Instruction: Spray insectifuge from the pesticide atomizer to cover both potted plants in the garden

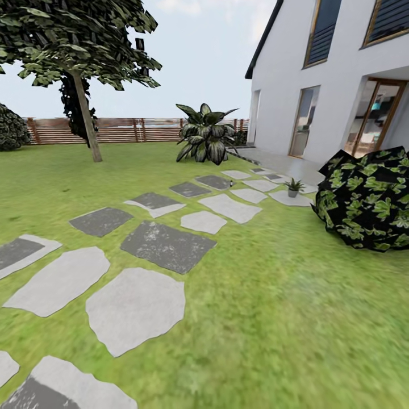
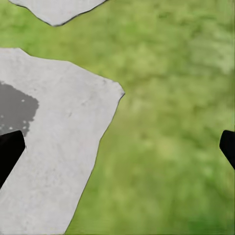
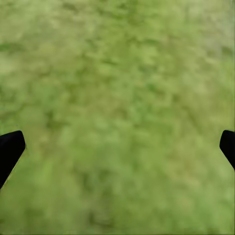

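My left pincer (image 2: pixel 117 147) hangs spread wide, holding nothing, over lawn (image 2: pixel 171 122) and the edge of a stepping stone (image 2: pixel 54 147). My right pincer (image 3: pixel 117 147) is equally wide apart over bare grass. Far right, one potted plant (image 1: pixel 293 187) sits on a stone beside the black-backed bush (image 1: pixel 366 199). A tiny dark object (image 1: pixel 232 184), too small to identify, stands on a far stone. I can read no writing anywhere.
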{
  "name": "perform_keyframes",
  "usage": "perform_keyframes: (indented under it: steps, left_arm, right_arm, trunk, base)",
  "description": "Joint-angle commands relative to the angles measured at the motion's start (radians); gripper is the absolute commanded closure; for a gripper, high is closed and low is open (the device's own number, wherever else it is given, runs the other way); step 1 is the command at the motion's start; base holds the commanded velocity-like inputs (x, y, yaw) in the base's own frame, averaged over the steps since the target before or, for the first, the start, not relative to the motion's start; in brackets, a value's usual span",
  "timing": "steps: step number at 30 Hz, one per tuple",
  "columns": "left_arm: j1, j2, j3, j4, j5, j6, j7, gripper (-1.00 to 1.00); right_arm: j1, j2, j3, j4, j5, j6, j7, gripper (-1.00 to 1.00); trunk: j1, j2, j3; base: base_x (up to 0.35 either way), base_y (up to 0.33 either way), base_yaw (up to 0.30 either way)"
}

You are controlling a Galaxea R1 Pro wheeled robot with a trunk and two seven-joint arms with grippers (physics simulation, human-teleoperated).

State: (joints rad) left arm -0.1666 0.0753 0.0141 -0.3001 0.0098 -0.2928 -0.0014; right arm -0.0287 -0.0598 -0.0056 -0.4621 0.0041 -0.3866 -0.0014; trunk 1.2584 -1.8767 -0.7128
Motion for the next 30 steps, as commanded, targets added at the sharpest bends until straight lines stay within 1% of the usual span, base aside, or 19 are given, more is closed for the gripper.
perform_keyframes:
  steps: [1, 9, 30]
  left_arm:
    - [-0.001, 0.0, 0.001, 0.001, 0.001, -0.003, 0.0, -1.0]
    - [-0.001, 0.0, 0.001, 0.001, 0.001, -0.003, 0.0, -1.0]
    - [-0.001, 0.0, 0.001, 0.001, 0.001, -0.003, 0.0, -1.0]
  right_arm:
    - [0.0, 0.0, -0.001, 0.0, 0.0, -0.003, 0.0, -1.0]
    - [0.0, 0.0, -0.001, 0.0, 0.0, -0.003, 0.0, -1.0]
    - [0.0, 0.0, -0.001, 0.0, 0.002, -0.003, 0.0, -1.0]
  trunk:
    - [0.0, 0.0, -0.001]
    - [0.0, 0.0, -0.001]
    - [0.0, 0.0, -0.001]
  base:
    - [0.291, 0.192, 0.0]
    - [0.256, 0.22, 0.0]
    - [0.205, 0.262, 0.0]
